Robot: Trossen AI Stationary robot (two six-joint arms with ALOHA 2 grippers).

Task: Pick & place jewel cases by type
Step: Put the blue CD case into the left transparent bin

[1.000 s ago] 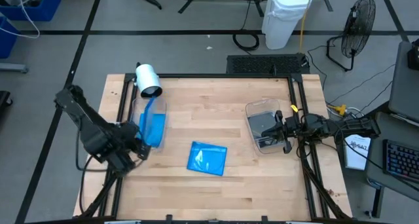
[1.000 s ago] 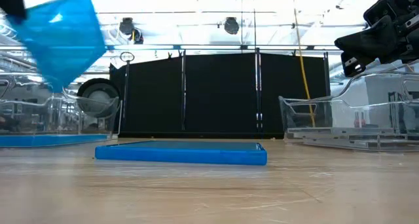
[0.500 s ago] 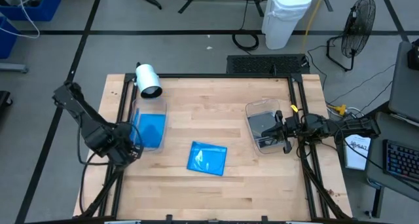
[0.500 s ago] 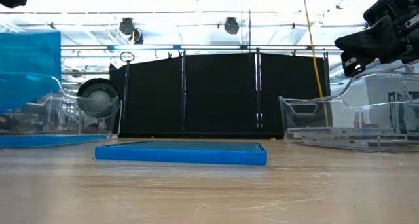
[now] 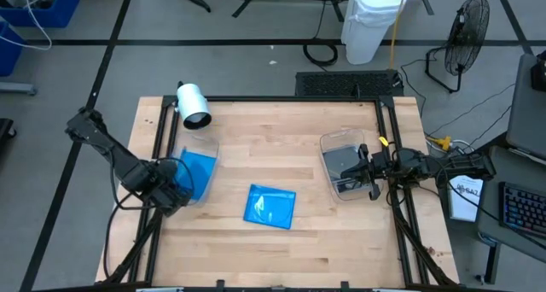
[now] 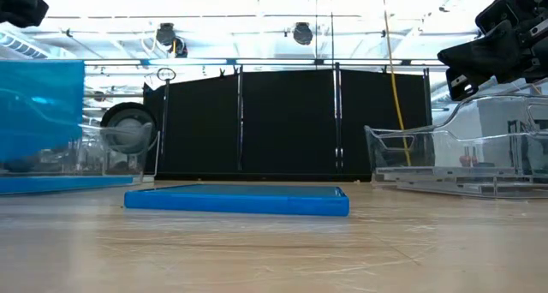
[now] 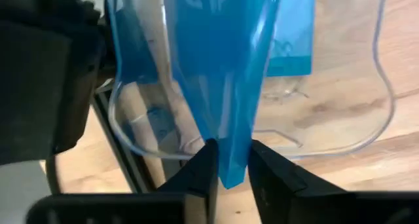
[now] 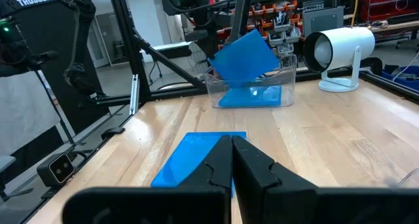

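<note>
Bright overhead light, glaring backdrop.

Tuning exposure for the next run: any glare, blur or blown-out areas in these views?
Low view: ceiling lights behind the black screen are blown out; the flat bright blue square jewel case on the wood is sharp. Left wrist view: the blue translucent case at the fingers is close and soft. High view: even light, no glare on the table.

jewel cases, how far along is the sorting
Done: one blue case lies flat in the left tub, and dark cases sit in the right tub. In hand: the left end effector holds a blue jewel case tilted over the left tub, not yet let go. Left: one blue case flat mid-table. The right end effector, shut, waits by its tub.
</note>
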